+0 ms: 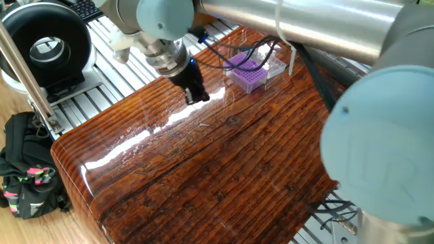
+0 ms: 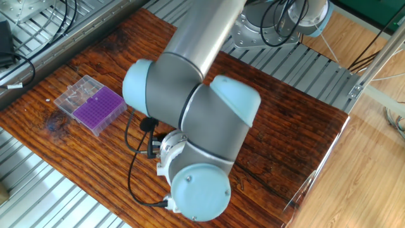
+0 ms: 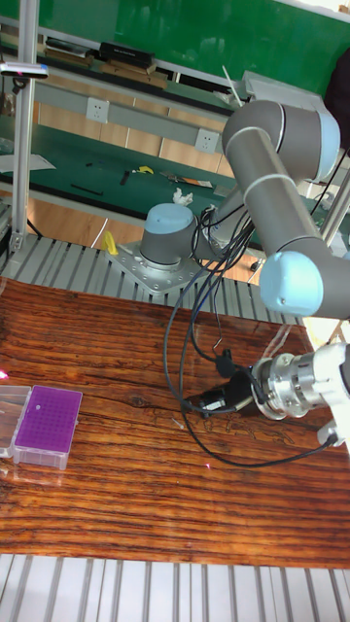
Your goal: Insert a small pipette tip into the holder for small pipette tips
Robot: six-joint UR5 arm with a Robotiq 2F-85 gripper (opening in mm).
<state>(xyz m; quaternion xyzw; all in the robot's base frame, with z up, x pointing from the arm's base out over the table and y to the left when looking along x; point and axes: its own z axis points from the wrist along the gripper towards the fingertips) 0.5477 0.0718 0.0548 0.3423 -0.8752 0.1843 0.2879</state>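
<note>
The holder for small pipette tips is a purple rack with a clear lid part, standing near the table's far edge. It also shows in the other fixed view and in the tall view. My gripper is black and hovers low over the wood, a short way from the holder. In the tall view the gripper points towards the holder with wood between them. Its fingers look close together, but I cannot tell whether they are shut. In the other fixed view my arm hides it. A small pipette tip can be made out on the wood just in front of the gripper.
The wooden tabletop rests on aluminium rails. A black round device and a black bag sit off its edge. Cables hang from my arm over the table, and the arm's base stands behind it.
</note>
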